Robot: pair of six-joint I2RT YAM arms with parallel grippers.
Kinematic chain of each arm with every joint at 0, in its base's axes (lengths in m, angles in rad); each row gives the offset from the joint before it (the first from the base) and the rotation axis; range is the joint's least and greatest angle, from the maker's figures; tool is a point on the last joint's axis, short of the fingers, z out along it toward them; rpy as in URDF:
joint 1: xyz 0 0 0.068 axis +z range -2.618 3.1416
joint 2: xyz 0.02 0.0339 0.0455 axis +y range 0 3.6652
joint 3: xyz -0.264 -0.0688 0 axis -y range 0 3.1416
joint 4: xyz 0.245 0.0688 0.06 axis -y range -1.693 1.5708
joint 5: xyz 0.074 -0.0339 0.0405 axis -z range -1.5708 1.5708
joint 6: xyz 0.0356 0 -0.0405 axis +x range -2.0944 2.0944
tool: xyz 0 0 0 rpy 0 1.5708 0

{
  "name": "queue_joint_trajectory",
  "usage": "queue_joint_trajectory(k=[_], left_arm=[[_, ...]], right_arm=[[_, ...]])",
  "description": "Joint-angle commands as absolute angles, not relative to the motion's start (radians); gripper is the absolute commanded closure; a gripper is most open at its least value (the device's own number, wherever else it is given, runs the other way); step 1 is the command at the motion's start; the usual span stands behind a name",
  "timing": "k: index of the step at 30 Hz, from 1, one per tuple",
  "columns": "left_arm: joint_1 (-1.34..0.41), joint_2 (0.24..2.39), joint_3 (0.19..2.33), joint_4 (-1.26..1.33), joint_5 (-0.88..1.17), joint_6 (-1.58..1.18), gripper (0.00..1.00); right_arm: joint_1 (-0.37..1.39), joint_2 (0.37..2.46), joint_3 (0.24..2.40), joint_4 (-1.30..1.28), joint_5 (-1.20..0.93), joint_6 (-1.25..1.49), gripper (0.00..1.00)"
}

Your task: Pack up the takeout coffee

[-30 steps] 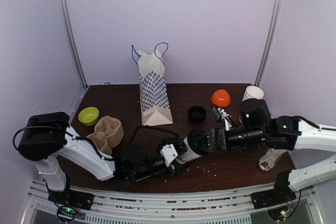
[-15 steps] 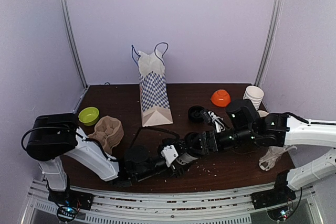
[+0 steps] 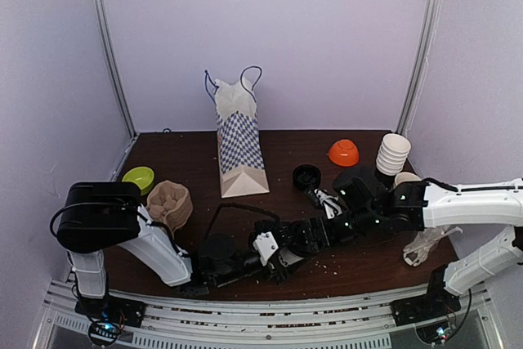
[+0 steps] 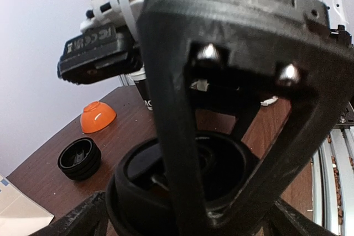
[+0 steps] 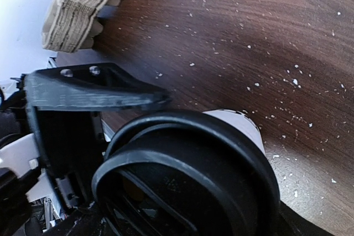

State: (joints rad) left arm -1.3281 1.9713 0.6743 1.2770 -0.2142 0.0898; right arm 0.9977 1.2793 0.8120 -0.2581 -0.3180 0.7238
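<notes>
Cup (image 5: 191, 189) w/ black lid sits clamped in R gripper (image 5: 180, 222), above the table (image 5: 249, 26). L gripper (image 4: 182, 219) jaws look apart either side of it, far as I see.

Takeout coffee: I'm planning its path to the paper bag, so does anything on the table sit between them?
No object does. Only a thin black cable arcs between the takeout coffee and the paper bag; the loose black lid lies off to the right.
</notes>
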Motion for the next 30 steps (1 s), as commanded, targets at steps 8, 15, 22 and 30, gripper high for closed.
queue_joint_trajectory(k=[8, 15, 22, 30], left_arm=[[-1.326, 1.918, 0.578, 1.272, -0.138, -0.003, 0.02], [-1.390, 1.807, 0.517, 1.161, -0.142, -0.047, 0.02], [-1.430, 1.692, 0.436, 1.121, -0.211, -0.126, 0.02], [-1.439, 1.549, 0.366, 1.050, -0.290, -0.197, 0.02]], right_arm=[[0.982, 1.403, 0.822, -0.257, -0.296, 0.683, 0.27], [0.982, 1.438, 0.877, -0.305, -0.307, 0.656, 0.12], [0.984, 1.440, 0.920, -0.355, -0.307, 0.636, 0.01], [0.995, 1.441, 0.973, -0.398, -0.311, 0.614, 0.00]])
